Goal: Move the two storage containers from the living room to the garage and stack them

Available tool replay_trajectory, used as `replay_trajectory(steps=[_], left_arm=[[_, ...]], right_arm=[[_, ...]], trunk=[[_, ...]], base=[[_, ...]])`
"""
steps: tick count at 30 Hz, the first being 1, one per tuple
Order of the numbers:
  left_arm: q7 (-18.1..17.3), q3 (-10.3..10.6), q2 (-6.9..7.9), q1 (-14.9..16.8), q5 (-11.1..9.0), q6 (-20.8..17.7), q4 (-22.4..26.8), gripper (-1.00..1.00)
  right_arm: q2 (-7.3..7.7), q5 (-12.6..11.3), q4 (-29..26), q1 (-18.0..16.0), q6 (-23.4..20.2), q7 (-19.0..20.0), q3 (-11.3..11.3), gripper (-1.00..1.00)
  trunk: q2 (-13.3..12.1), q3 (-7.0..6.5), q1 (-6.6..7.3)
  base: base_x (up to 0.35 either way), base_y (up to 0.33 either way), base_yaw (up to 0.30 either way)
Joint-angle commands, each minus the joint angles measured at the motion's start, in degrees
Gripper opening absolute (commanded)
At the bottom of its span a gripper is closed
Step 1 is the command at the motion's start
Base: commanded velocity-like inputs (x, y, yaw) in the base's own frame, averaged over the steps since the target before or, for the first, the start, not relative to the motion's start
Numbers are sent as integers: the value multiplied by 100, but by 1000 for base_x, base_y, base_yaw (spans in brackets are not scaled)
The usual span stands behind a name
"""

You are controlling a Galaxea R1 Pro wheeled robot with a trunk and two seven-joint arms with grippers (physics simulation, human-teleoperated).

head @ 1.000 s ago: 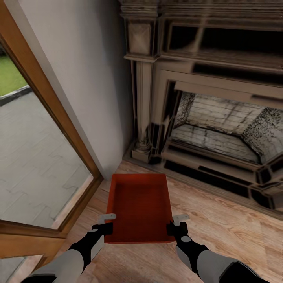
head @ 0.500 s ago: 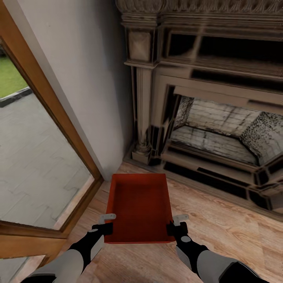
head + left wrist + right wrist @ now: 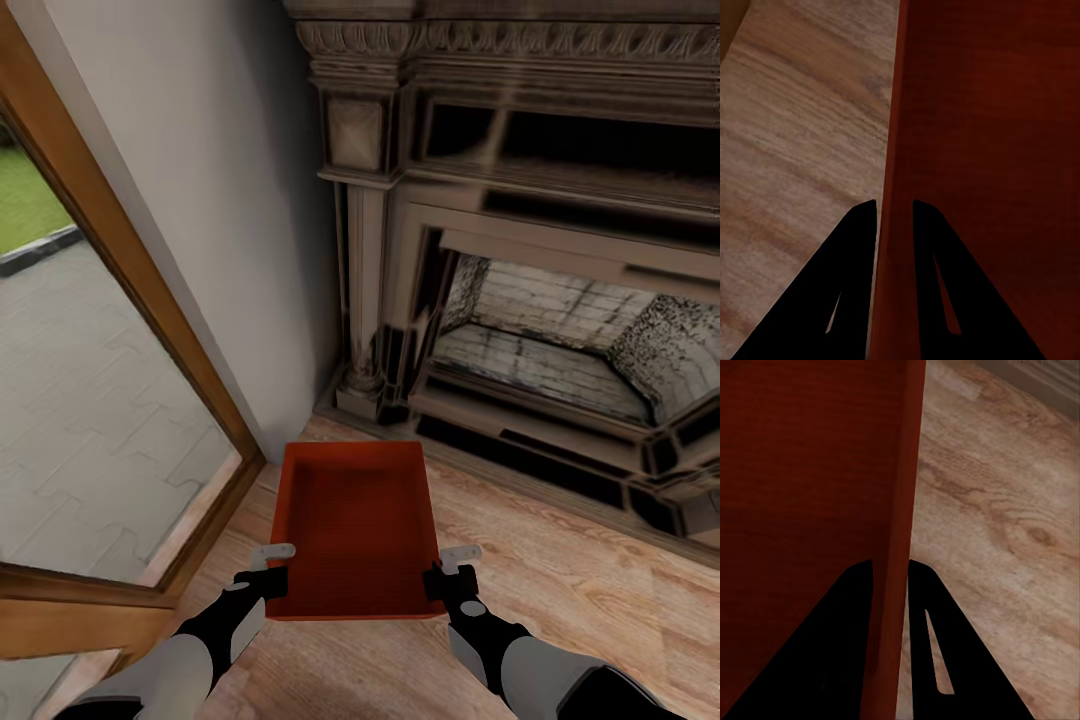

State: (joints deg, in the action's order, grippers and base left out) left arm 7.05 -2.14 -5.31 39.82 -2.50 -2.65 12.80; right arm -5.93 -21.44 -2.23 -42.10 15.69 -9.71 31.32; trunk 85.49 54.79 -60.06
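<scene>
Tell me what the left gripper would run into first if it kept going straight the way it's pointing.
The left gripper is already clamped on the storage container side wall, so it would slide along that wall; beyond the bin, likely the pale wall beside the fireplace, though depth is unclear.

The head view looks steeply down past both arms toward the fireplace [image 3: 540, 330]. Each wrist view sits close along its fingers, sharing the orange-red container [image 3: 350, 520] and plank floor [image 3: 560, 590].
</scene>
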Motion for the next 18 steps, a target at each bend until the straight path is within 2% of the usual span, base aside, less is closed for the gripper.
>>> replay_trajectory(steps=[1,18], left_arm=[[61,-154,-5,-1,101,116,30,-100],[69,-150,-5,-1,107,116,37,-100]], right_arm=[[-18,6,3,-1,-14,23,-196,-100],[-30,-6,3,-3,-74,-35,-199,-100]], trunk=[[-40,-15,23],[-722,-320,396]], base=[[0,0,0],[0,0,0]])
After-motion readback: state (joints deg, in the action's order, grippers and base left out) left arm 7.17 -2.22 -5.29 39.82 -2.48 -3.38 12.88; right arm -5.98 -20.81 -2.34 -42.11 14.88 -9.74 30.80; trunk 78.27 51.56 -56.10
